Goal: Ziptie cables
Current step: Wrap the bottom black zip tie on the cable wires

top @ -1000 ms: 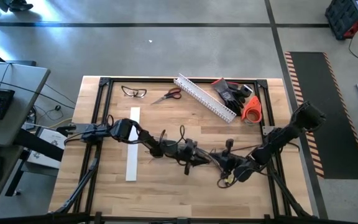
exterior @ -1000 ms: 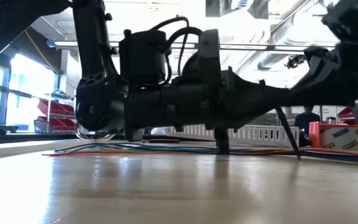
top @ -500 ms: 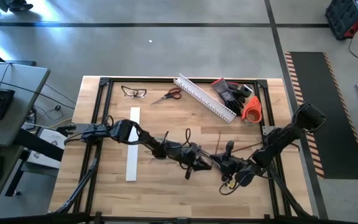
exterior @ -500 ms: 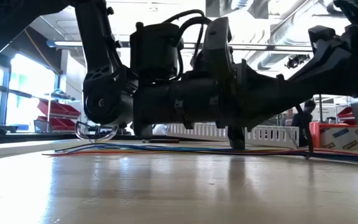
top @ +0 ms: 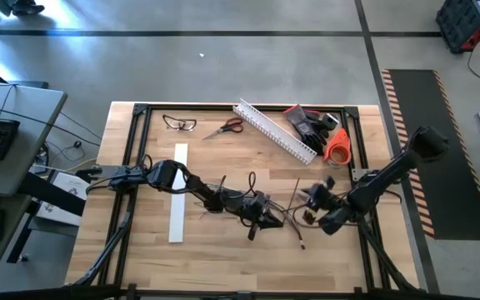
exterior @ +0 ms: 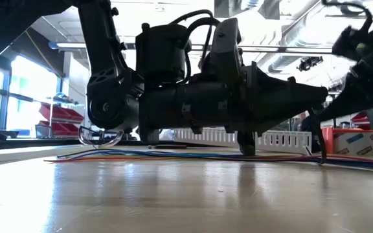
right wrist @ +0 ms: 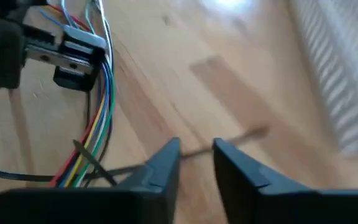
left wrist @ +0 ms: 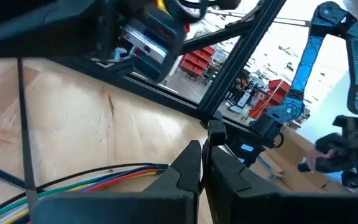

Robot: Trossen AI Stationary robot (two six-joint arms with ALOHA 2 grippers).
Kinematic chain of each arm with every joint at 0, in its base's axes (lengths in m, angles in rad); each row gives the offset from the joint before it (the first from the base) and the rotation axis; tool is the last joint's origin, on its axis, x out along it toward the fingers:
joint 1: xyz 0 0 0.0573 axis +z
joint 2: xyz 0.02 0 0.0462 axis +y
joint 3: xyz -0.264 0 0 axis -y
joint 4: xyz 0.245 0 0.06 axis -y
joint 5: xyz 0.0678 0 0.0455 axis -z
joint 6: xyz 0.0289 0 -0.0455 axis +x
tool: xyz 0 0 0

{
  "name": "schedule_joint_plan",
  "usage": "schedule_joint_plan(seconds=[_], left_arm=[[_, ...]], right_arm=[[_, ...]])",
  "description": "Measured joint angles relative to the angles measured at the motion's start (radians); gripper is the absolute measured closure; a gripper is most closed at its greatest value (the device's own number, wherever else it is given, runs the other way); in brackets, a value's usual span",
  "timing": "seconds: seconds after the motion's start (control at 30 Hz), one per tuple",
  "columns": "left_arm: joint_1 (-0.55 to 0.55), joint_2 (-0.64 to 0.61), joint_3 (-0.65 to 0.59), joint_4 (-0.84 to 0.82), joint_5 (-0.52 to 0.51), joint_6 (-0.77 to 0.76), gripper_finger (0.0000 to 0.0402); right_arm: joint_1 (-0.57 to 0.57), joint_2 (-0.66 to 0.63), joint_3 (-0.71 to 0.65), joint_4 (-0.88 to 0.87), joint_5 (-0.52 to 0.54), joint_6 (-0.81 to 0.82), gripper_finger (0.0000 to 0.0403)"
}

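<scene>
Wooden planks form the table (top: pixel 215 250), which has a black metal frame and stands on a grey concrete floor. Along the far edge lie a pair of glasses (top: pixel 179 123), red-handled scissors (top: pixel 224 127), a white slotted channel (top: pixel 275 130) set at a slant, dark gloves (top: pixel 308 123) and an orange tape roll (top: pixel 337 147). A flat white strip (top: pixel 177 192) lies on the wood near the left side. The left arm reaches low across the middle of the table, and the left gripper (top: pixel 267 218) sits close to the surface beside the cables (left wrist: pixel 98 178). In the left wrist view its two dark fingers (left wrist: pixel 188 168) are shut on a thin dark ziptie, while the bundle of coloured wires, blue, yellow, green and red among them, runs along the wood just beside the fingertips. The right gripper (top: pixel 317 198) is lifted off the table a little to the right of the left one. In the right wrist view its fingers (right wrist: pixel 160 163) stand a narrow gap apart with nothing between them, above the wire bundle. A thin dark ziptie (right wrist: pixel 95 163) crosses the wires there, and its long tail sticks out toward the right gripper.
</scene>
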Motion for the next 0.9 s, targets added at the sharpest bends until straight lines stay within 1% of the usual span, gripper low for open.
schedule_joint_plan(seconds=[0.1, 0.2, 0.3, 0.37, 0.43, 0.53, 0.63, 0.77, 0.8, 0.9], left_arm=[[0.0, 0.0, 0.0, 0.0, 0.0, 0.015, 0.0402], [0.0, 0.0, 0.0, 0.0, -0.001, 0.025, 0.0401], [-0.001, 0.0, 0.0, 0.0, -0.001, 0.025, 0.0401], [-0.001, 0.0, 0.0, 0.0, 0.0, 0.025, 0.0401], [-0.002, 0.0, 0.0, 0.001, 0.0, 0.025, 0.0401], [-0.002, 0.0, 0.0, 0.001, -0.001, 0.025, 0.0401], [-0.002, 0.0, 0.0, 0.001, -0.001, 0.025, 0.0401], [-0.002, 0.0, 0.0, 0.002, -0.001, 0.024, 0.0401], [-0.002, 0.001, 0.0, 0.002, -0.001, 0.023, 0.0401], [-0.001, 0.001, 0.0, 0.003, 0.0, 0.018, 0.0402]], right_arm=[[-0.038, 0.002, -0.07, 0.1, -0.089, 0.081, 0.0251], [-0.092, 0.03, -0.146, 0.281, -0.142, 0.086, 0.0204], [-0.153, 0.056, -0.206, 0.442, -0.148, 0.082, 0.0181], [-0.19, 0.061, -0.225, 0.479, -0.163, 0.08, 0.018], [-0.214, 0.062, -0.231, 0.488, -0.174, 0.072, 0.0193], [-0.234, 0.063, -0.232, 0.509, -0.193, 0.012, 0.0232], [-0.246, 0.064, -0.221, 0.533, -0.221, -0.058, 0.0288], [-0.246, 0.064, -0.21, 0.537, -0.245, -0.151, 0.0377], [-0.245, 0.064, -0.207, 0.54, -0.248, -0.175, 0.0389], [-0.232, 0.064, -0.198, 0.547, -0.243, -0.23, 0.0395]])
